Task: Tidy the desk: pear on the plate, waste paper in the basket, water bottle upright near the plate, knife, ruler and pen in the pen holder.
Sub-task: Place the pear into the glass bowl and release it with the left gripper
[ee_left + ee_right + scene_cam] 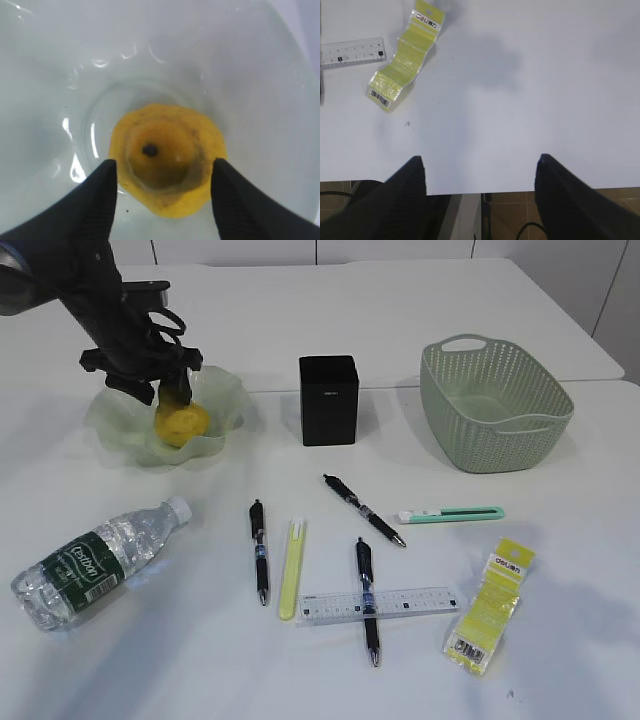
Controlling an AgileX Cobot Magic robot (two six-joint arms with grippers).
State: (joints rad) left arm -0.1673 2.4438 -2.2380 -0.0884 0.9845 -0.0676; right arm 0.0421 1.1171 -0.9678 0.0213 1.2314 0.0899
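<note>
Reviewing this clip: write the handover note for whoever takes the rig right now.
Left gripper: open, over the pear in the plate.
Right gripper: open, empty, near the table's front edge.
Done: pear.
Left: waste paper to the basket; water bottle, lying flat, to stand up; knife, ruler and three pens to the pen holder.

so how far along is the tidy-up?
Done: pear sits in the plate, left fingers open around it. Left: water bottle on its side, waste paper outside the basket, ruler, knife and pens outside the pen holder.
</note>
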